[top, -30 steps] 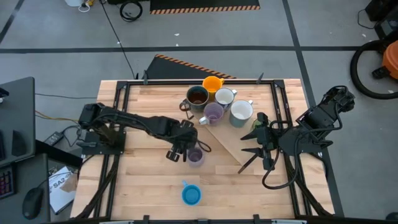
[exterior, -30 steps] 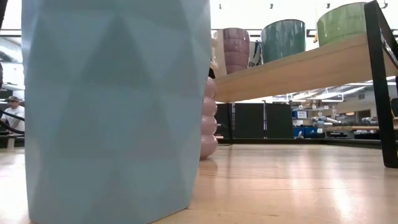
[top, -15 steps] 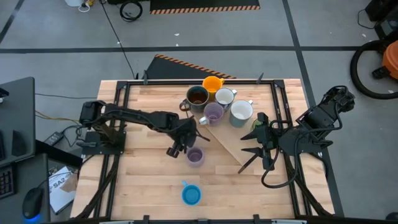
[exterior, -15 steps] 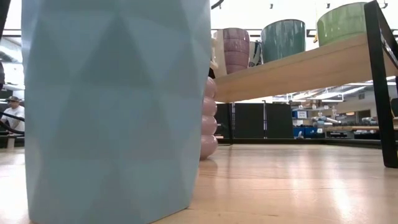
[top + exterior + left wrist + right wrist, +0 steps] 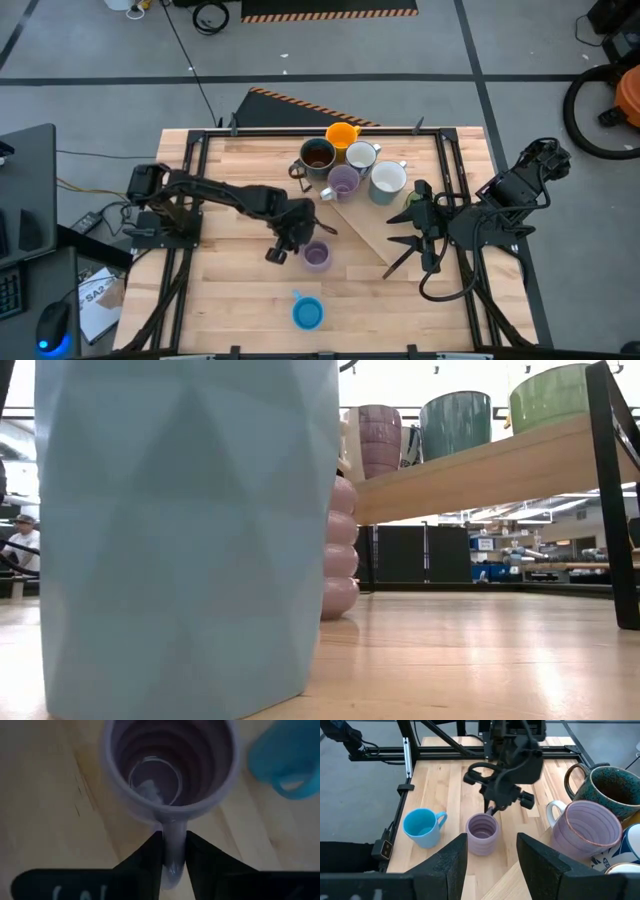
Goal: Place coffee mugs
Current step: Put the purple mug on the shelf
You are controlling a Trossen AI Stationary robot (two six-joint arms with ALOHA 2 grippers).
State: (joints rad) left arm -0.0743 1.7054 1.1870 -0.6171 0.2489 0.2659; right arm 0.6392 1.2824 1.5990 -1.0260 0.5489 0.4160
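A purple ribbed mug (image 5: 317, 255) stands upright on the table at mid-table; it also shows in the low view (image 5: 340, 550). My left gripper (image 5: 296, 240) is shut on its handle. A blue mug (image 5: 308, 313) stands near the front edge and fills the low view's left (image 5: 190, 530). Orange (image 5: 342, 134), dark brown (image 5: 317, 156), white (image 5: 361, 156), purple (image 5: 344, 182) and white (image 5: 388, 180) mugs stand grouped at the far middle. My right gripper (image 5: 412, 238) is open and empty to the right of the purple ribbed mug. My left gripper pinches the purple mug's handle (image 5: 173, 851) between its two fingers (image 5: 146, 860). The fingers come from above, pointing down, on the mug's left side. The mug stands upright with its base on the table (image 5: 338, 605).
A raised wooden board (image 5: 480, 465) carries the grouped mugs; a slanted board (image 5: 365, 228) lies between the two grippers. Black frame rails (image 5: 190, 150) run along the table's sides. A person (image 5: 15, 545) sits in the room beyond the table.
My left gripper has swung a little toward the near edge. The purple mug has slid slightly toward the near edge and stays upright on the table.
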